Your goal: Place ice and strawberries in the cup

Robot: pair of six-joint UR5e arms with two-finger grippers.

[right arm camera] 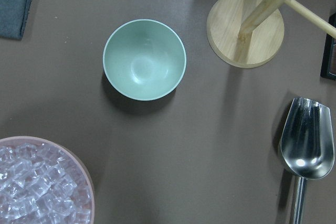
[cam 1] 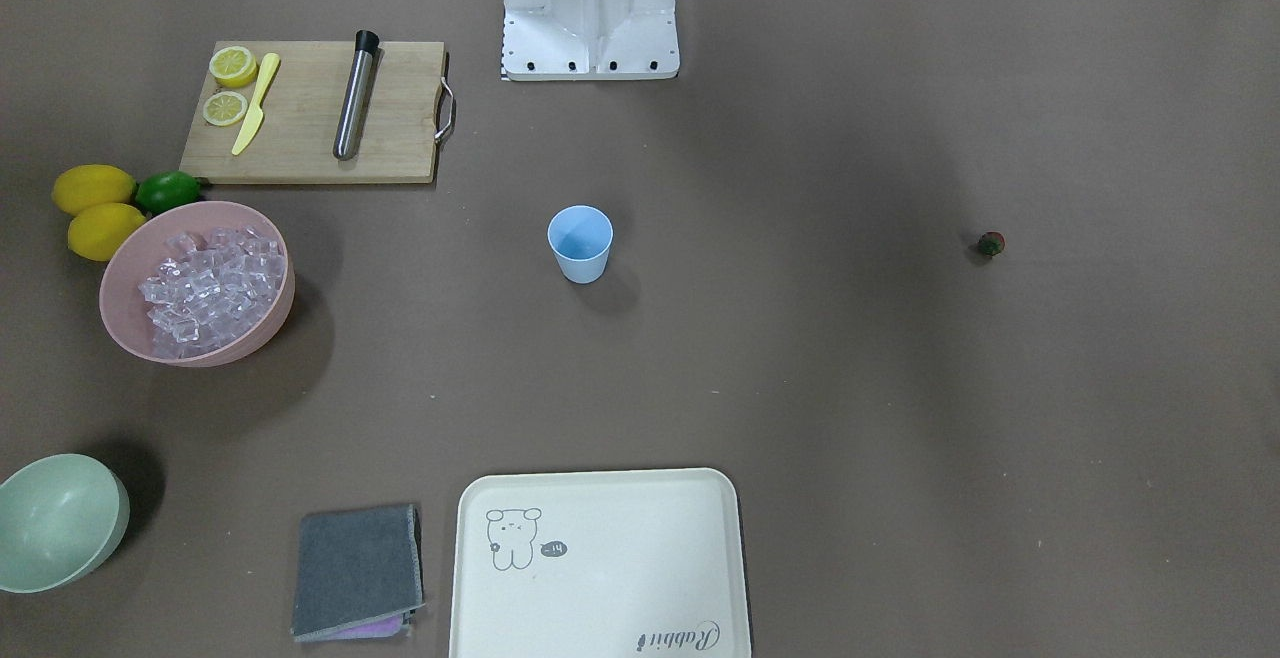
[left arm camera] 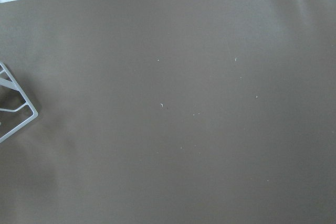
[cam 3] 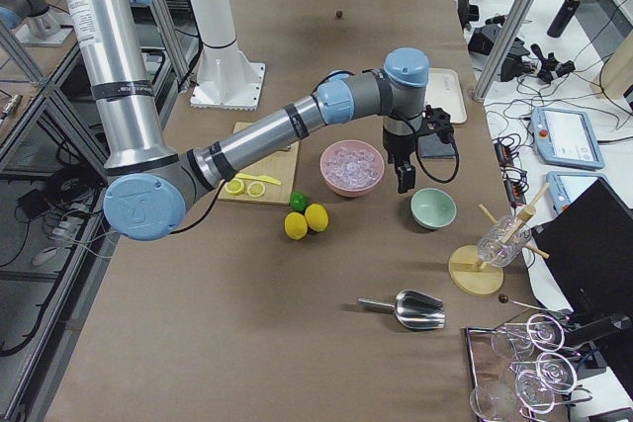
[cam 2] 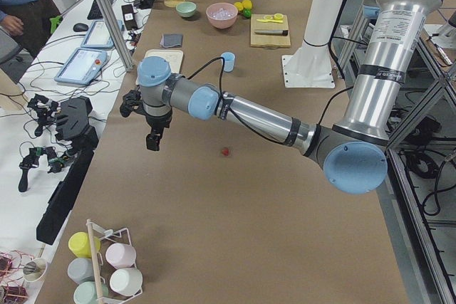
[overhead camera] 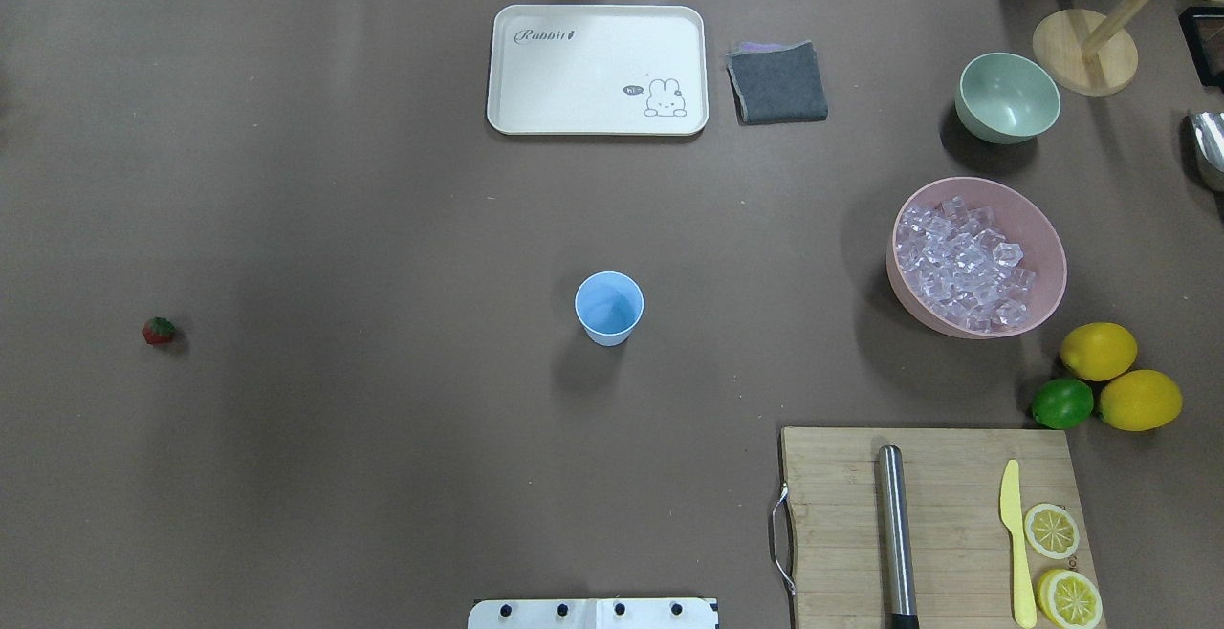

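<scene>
A brown table covering (overhead camera: 363, 208) carries everything. At the far edge, in the middle, lies a cream rectangular plastic tray (overhead camera: 583, 55) printed with a rabbit. Just right of it is a folded grey cloth (overhead camera: 776, 82). Further right stands a pale green bowl (overhead camera: 1008, 98), near a wooden stand with a round base (overhead camera: 1084, 51). A shiny metal scoop (right arm camera: 307, 140) lies close by. Nearer on the right sits a pink bowl (overhead camera: 1049, 247), then two whole yellow lemons (overhead camera: 1098, 351) bunched with a green lime (overhead camera: 1061, 402). At the near right, a wooden cutting board (overhead camera: 841, 524) holds a steel cylinder (overhead camera: 896, 533), a yellow plastic knife (overhead camera: 1016, 533) and two lemon halves (overhead camera: 1051, 531).
</scene>
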